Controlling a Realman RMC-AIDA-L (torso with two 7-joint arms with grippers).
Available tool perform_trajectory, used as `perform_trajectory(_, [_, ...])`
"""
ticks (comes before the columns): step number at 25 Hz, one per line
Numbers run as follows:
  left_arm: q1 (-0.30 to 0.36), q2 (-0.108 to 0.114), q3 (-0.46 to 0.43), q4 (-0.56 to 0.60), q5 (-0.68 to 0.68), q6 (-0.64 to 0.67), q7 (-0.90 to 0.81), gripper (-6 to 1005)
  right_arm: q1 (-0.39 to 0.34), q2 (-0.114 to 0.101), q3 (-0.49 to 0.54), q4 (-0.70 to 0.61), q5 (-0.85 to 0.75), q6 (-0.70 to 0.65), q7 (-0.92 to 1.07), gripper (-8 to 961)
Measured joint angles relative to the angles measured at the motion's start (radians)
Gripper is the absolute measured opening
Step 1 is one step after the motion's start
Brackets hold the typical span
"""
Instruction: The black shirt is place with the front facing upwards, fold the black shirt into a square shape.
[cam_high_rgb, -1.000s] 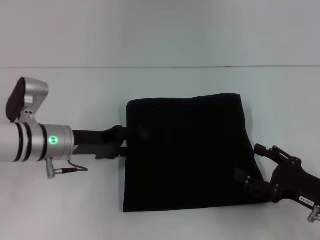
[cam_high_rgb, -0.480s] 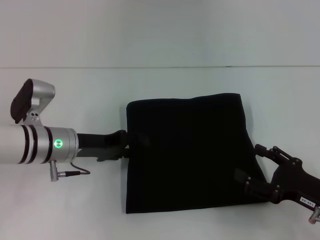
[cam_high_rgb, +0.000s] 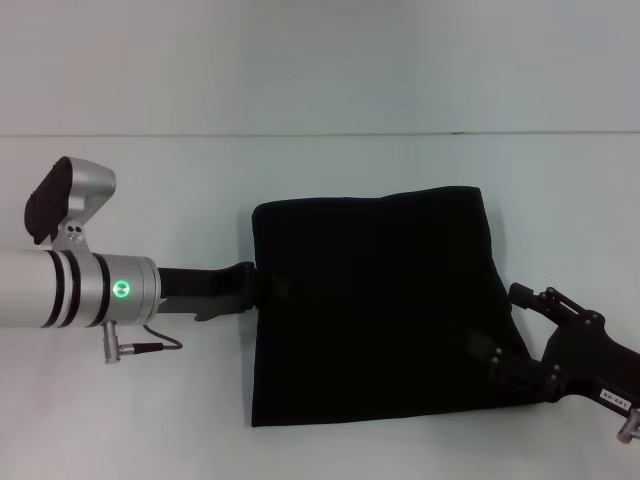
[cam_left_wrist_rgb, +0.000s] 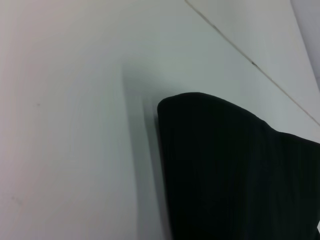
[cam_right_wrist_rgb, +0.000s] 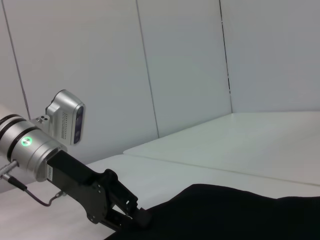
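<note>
On the white table (cam_high_rgb: 180, 180), the black shirt (cam_high_rgb: 375, 310) lies folded square; the left gripper (cam_high_rgb: 262, 288) meets its left edge, the right gripper (cam_high_rgb: 500, 350) its right, the left is closing, the right is open.

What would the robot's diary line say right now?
black shirt: folded, roughly square, on table | left tool: at shirt's left edge | right tool: at shirt's right edge

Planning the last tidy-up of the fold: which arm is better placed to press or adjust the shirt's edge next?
Probably the left: its claw already sits at the left edge of the folded black fabric shirt, while the right claw is at the right lower corner.
</note>
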Motion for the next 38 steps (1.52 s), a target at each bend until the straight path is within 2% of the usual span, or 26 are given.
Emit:
perform_trajectory(1, [0.000, 0.000, 0.000, 0.000, 0.000, 0.001, 0.003, 372, 0.001, 0.000, 0.000, 0.000, 0.001, -0.001, 0.000, 946])
perform_trajectory(12, [-0.005, 0.015, -0.007, 0.020, -0.007, -0.035, 0.017, 146, 0.018, 0.002, 0.015, 0.000, 0.006, -0.002, 0.000, 945])
perform_trajectory(15, [-0.016, 0.026, -0.009, 0.036, -0.008, -0.058, 0.016, 134, 0.027, 0.002, 0.021, 0.000, 0.006, -0.001, 0.000, 945])
perform_trajectory(19, [-0.021, 0.053, -0.012, 0.030, -0.008, -0.074, 0.010, 126, 0.035, 0.003, 0.024, 0.000, 0.006, 0.000, 0.000, 944])
perform_trajectory(23, [0.019, 0.066, -0.071, 0.027, -0.012, -0.033, 0.006, 127, 0.037, 0.003, 0.034, 0.000, 0.006, 0.005, 0.000, 944])
perform_trajectory(26, [0.056, 0.060, -0.143, 0.029, -0.012, 0.020, 0.008, 127, 0.038, 0.003, 0.041, 0.000, 0.006, 0.007, 0.000, 944])
perform_trajectory(31, [0.091, 0.040, -0.185, 0.053, -0.014, 0.067, 0.036, 125, 0.043, 0.005, 0.045, 0.001, 0.006, 0.016, 0.000, 945])
perform_trajectory(36, [0.111, 0.039, -0.223, 0.082, -0.014, 0.130, 0.155, 172, 0.047, 0.006, 0.048, 0.008, 0.009, 0.027, -0.001, 945])
perform_trajectory(38, [0.134, 0.043, -0.233, 0.128, -0.014, 0.161, 0.201, 191, 0.049, 0.005, 0.059, 0.017, 0.011, 0.028, -0.005, 944])
